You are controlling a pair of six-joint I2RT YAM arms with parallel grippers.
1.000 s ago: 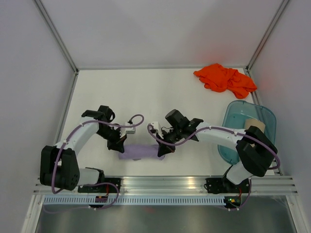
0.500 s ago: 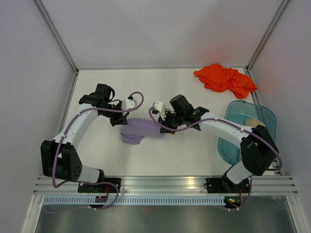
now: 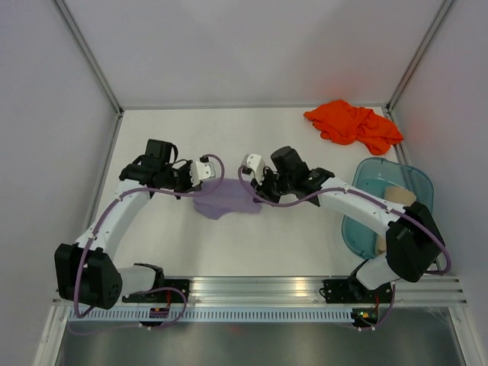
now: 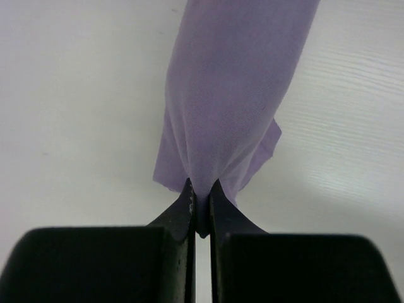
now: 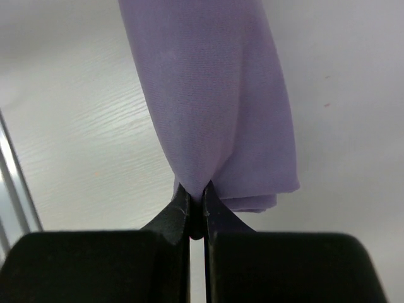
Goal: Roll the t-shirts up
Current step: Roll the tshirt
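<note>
The lavender-purple t-shirt point(image 3: 225, 200) hangs folded between both grippers above the table's middle. My left gripper point(image 3: 195, 183) is shut on its left end, where cloth point(image 4: 233, 107) is pinched between the fingertips. My right gripper point(image 3: 258, 188) is shut on its right end, with the cloth point(image 5: 208, 107) pinched the same way. The orange t-shirt point(image 3: 352, 123) lies crumpled at the back right corner. A beige-tan t-shirt point(image 3: 398, 197) sits rolled in the teal tub.
The translucent teal tub point(image 3: 366, 183) stands at the right edge of the table. Grey walls with metal posts enclose the table on three sides. An aluminium rail point(image 3: 259, 288) runs along the near edge by the arm bases.
Both grippers have lifted the lavender t-shirt from near the front edge and carried it away from the bases toward the table's middle. The cloth now hangs looser between them.
</note>
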